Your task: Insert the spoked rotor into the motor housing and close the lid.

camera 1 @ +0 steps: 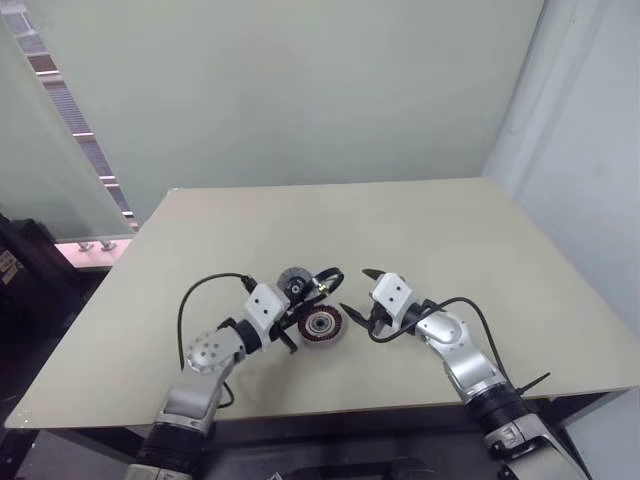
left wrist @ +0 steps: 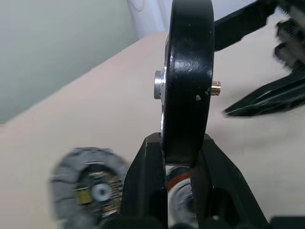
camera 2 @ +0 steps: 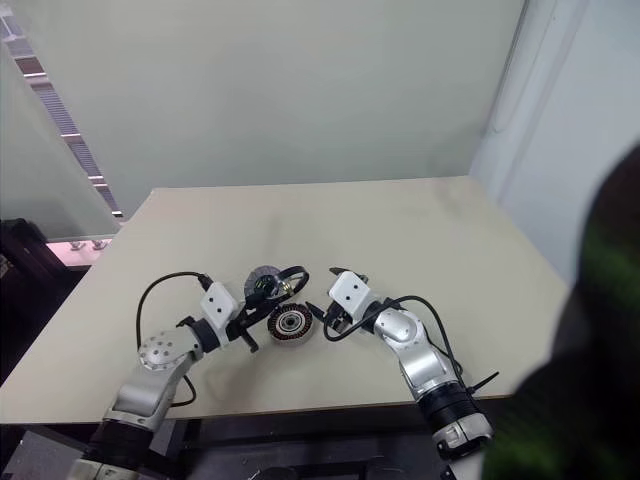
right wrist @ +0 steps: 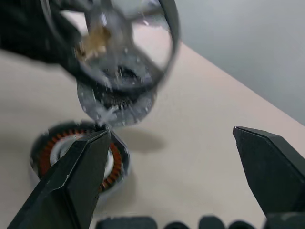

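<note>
The beige worktop carries the parts near its front edge. The right gripper hangs just beside them with its jaws spread wide and empty. The left gripper has its jaws pinching the spoked rotor on its edge, above the worktop. The motor housing lies flat between both grippers. A grey disc lies just behind it.

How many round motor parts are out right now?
3: a black ring part gripped on edge by the left gripper, the motor housing on the table beneath, a grey disc behind it.
</note>
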